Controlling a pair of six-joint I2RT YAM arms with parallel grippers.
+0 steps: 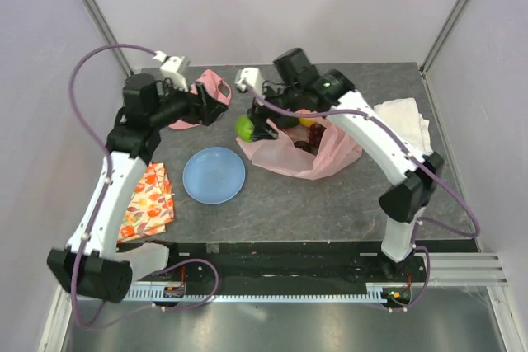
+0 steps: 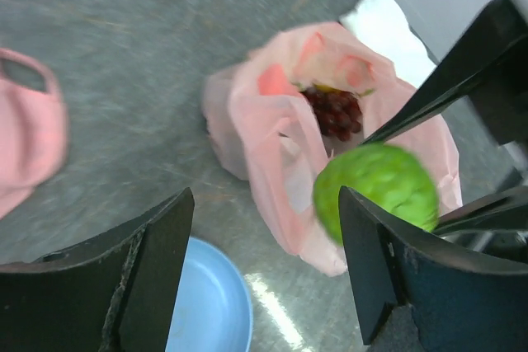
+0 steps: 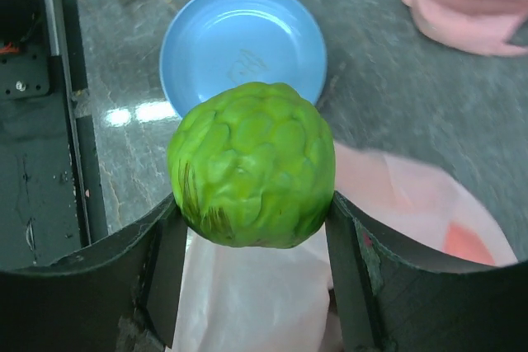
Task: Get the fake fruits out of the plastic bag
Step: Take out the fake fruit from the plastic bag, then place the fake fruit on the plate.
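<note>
My right gripper is shut on the green round fruit, holding it above the left edge of the pink plastic bag. The fruit also shows in the top view and in the left wrist view. The bag lies open on the table with the red grape bunch and a yellow fruit showing inside. The bag fills the space under my right fingers. My left gripper is open and empty, above the table left of the bag.
A blue plate lies left of the bag; it also shows in the right wrist view and the left wrist view. A pink cap sits at the back left. A patterned cloth lies at the left, white cloth at the right.
</note>
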